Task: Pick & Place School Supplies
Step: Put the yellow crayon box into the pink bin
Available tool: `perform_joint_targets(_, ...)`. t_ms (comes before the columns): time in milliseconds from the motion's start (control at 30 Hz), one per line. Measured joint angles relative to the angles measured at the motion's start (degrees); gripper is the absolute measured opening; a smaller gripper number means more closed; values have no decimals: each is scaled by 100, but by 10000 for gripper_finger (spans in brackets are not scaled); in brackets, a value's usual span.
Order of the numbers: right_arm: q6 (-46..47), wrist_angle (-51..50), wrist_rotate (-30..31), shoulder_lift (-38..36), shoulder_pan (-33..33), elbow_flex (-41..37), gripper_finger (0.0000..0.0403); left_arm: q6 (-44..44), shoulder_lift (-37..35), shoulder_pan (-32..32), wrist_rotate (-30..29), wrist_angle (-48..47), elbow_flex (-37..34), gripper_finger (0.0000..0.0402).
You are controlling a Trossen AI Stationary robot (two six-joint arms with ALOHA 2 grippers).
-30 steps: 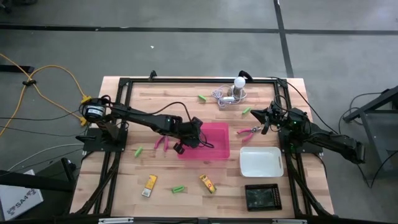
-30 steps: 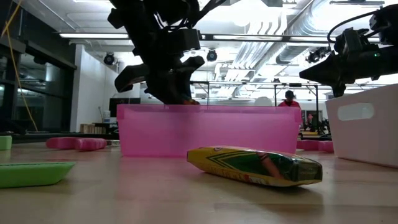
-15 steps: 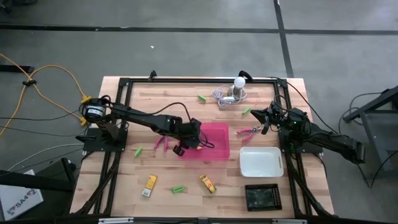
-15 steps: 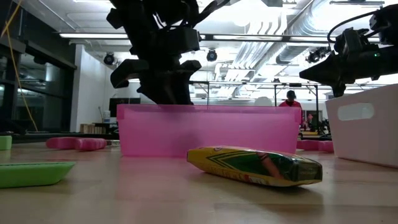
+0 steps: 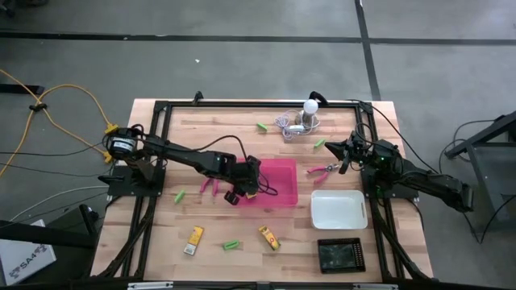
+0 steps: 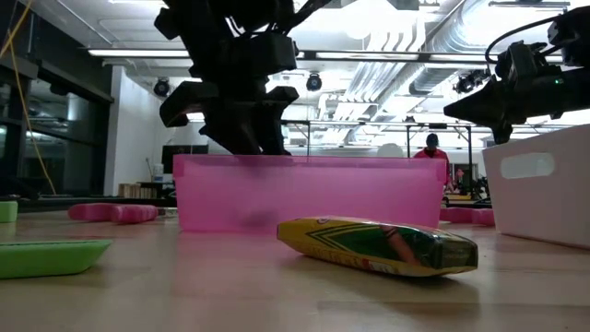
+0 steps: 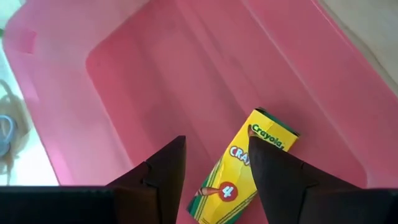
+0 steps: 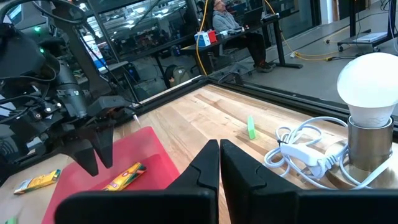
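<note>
My left gripper (image 7: pixel 216 140) hangs open over the pink tray (image 5: pixel 280 192), near the tray's left end, its fingers slanting down. Below the fingers a yellow crayon box (image 7: pixel 245 165) lies flat on the tray's floor, clear of them; the right wrist view also shows the crayon box (image 8: pixel 124 176) under my left gripper (image 8: pixel 96 155). My right gripper (image 8: pixel 219 146) waits shut and level at the table's far right, touching nothing. Outside the tray lie two more yellow boxes (image 5: pixel 193 238) (image 5: pixel 269 237), green sticks (image 5: pixel 179 195) (image 5: pixel 232 243) and pink scissors (image 5: pixel 210 185) (image 5: pixel 325 170).
A white tray (image 5: pixel 339 209) and a black tray (image 5: pixel 340 254) stand at the near right. A white bulb with a grey cord (image 5: pixel 305 117) sits at the far edge, with green sticks (image 5: pixel 263 126) (image 5: pixel 319 142) close by. A person sits in the room behind.
My left gripper has opened over the pink tray and rolled a little, staying where it was. The yellow crayon box it held has dropped and now lies on the tray's floor.
</note>
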Motion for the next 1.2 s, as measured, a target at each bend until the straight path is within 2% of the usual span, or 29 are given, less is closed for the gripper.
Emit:
perform_joint_targets(300, 0, -1, 0, 1, 0, 0, 3, 733, -252, -187, -199, 104, 292, 168)
perform_joint_targets(433, 0, -2, 1, 1, 0, 1, 3, 677, -256, -447, -252, 52, 317, 168)
perform_joint_targets(633, 0, 0, 1, -1, 0, -1, 3, 197, -324, -1019, -751, -68, 317, 168)
perform_joint_targets(867, 0, -2, 1, -1, 0, 1, 3, -1639, -579, -1485, -1739, -599, 326, 167)
perform_joint_targets(1200, 0, 0, 1, 0, 0, 2, 3, -5877, -813, -1979, -2112, -1722, 327, 167)
